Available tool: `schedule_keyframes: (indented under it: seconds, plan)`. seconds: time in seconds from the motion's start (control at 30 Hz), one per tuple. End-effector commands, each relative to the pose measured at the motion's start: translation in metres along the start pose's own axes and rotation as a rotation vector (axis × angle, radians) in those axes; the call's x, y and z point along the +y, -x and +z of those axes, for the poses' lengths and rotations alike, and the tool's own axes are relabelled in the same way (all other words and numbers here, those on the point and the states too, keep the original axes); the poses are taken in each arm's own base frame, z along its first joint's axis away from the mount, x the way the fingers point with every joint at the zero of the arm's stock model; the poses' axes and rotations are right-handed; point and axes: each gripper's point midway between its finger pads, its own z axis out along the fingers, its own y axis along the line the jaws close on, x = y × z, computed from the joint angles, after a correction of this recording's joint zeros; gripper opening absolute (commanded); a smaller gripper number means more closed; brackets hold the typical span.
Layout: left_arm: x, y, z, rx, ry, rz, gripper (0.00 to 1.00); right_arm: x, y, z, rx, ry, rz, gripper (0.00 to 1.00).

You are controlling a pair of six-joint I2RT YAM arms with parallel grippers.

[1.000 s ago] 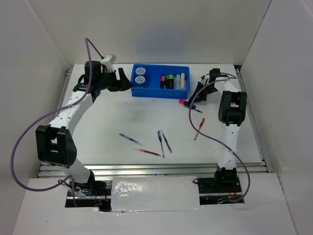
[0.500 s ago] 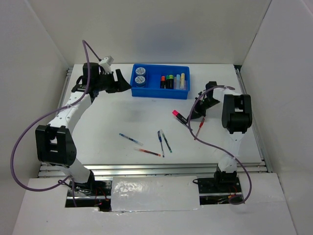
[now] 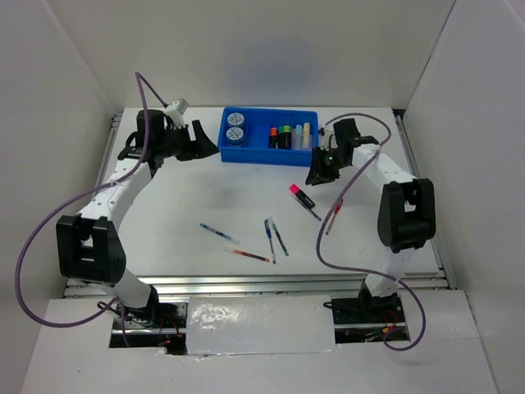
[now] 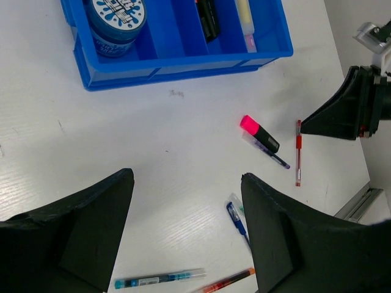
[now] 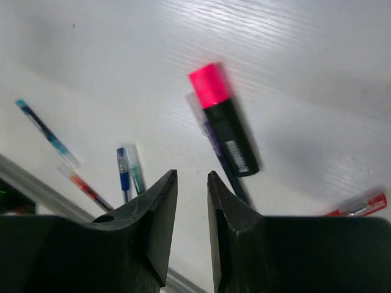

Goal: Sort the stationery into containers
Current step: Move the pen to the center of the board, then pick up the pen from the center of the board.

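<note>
1. Pink highlighter point(image 3: 301, 195) lies flat on the white surface point(image 3: 189, 197), right of centre and outside the tray. Its cap points toward the tray, its black body toward the near edge.
2. Purple pen point(image 4: 269, 154) runs alongside the highlighter, touching it and partly under it.
3. Right jaws hang above the highlighter, parted by a narrow gap, with nothing between them.
4. Red pen point(image 3: 333, 216) lies just right of the highlighter, apart from it.
5. Tray point(image 3: 268, 158), bright blue, sits at the far side of the surface. Two round jars point(image 3: 235, 117) fill its left compartment. Markers point(image 3: 289, 136) with orange, green, pale and yellow caps fill the right ones.
6. Loose near centre: a blue pen and a green pen side by side, a teal pen point(image 3: 219, 233) to their left, and a second red pen point(image 3: 248, 255) nearest the arms.
7. Left jaws sit beside the tray's left end, spread wide and holding nothing.
</note>
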Motion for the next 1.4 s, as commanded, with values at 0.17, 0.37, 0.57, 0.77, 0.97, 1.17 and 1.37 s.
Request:
schedule_keyframes:
  seconds: [0.17, 0.37, 0.57, 0.77, 0.97, 1.17, 1.37]
  plan:
    - [-0.019, 0.016, -0.020, -0.070, -0.053, 0.092, 0.86, -0.008, 0.002, 0.020, -0.030, -0.277, -0.415, 0.41]
    - [-0.023, 0.008, -0.026, -0.077, -0.082, 0.091, 0.86, -0.035, 0.004, 0.034, 0.019, -0.390, -0.473, 0.45]
    - [-0.022, -0.001, -0.025, -0.074, -0.091, 0.062, 0.85, -0.036, 0.002, 0.040, 0.050, -0.367, -0.504, 0.44]
    - [-0.021, -0.003, -0.025, -0.073, -0.095, 0.042, 0.85, -0.028, -0.005, 0.035, 0.024, -0.306, -0.524, 0.44]
    - [-0.022, -0.003, -0.026, -0.074, -0.097, 0.038, 0.85, -0.027, -0.020, 0.035, 0.030, -0.264, -0.547, 0.44]
    - [-0.021, -0.005, -0.025, -0.073, -0.097, 0.031, 0.85, -0.032, -0.025, 0.038, 0.051, -0.273, -0.555, 0.43]
    - [-0.021, -0.003, -0.025, -0.076, -0.096, 0.035, 0.85, -0.034, -0.023, 0.043, 0.074, -0.294, -0.561, 0.39]
